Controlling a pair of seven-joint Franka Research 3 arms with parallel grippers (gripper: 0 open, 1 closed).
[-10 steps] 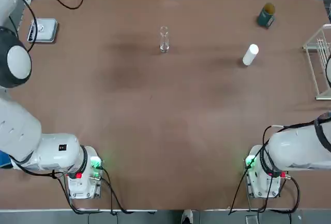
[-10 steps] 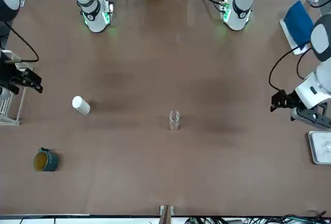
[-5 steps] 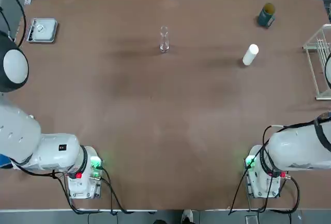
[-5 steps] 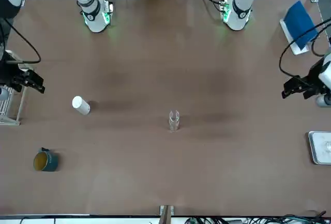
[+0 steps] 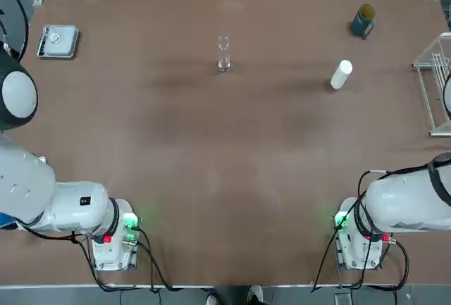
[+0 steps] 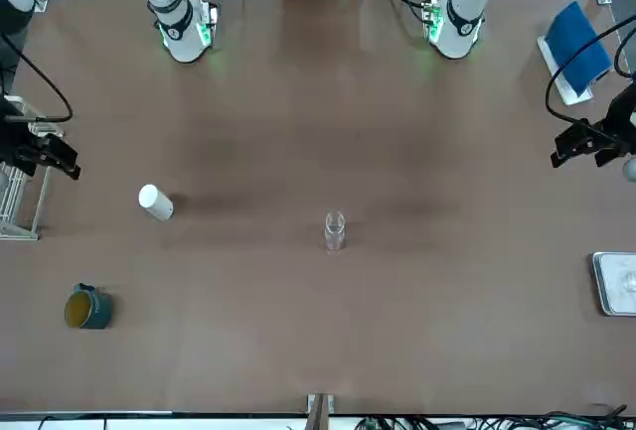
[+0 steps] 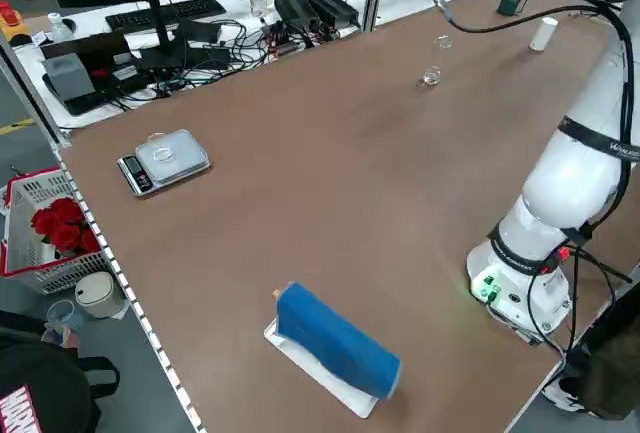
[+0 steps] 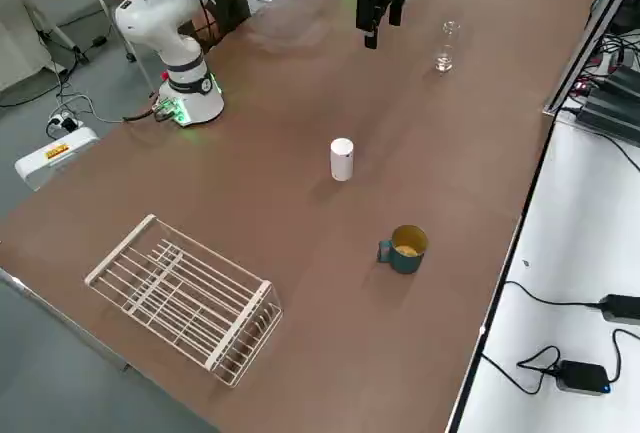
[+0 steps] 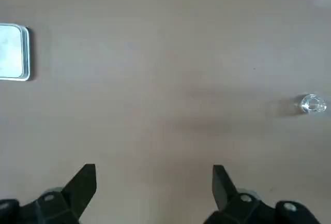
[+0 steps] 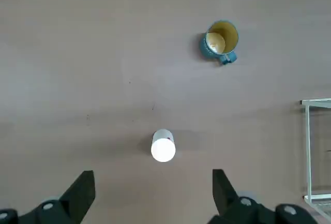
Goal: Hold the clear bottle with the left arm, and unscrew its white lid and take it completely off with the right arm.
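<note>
- Since the clear bottle [image 5: 223,54] stands upright and uncapped at upper centre of the top view, while the white lid [image 5: 341,75] stands by itself well to its right, the unscrewing looks already done; the main risk from here is disturbing what has been set down.
- The left gripper [image 6: 586,142] hangs at the right edge of the front view, fingers spread wide and holding nothing. A careless sweep back across the surface [image 5: 225,178] could tip the bottle, which looks light, tall for its base and easy to topple.
- The right gripper [image 6: 45,152] sits at the left edge of the front view, also wide open and empty, near the wire rack [image 5: 435,83]. Its wrist view shows the lid just beyond the fingertips, so a low pass might knock the lid over, and it would probably roll.
- The green mug [image 5: 363,21] in the upper right of the top view stands apart from the lid; a rolling lid could reach it or the rack.
- The scale [image 5: 58,41] at upper left lies close to the left arm's likely path.
</note>
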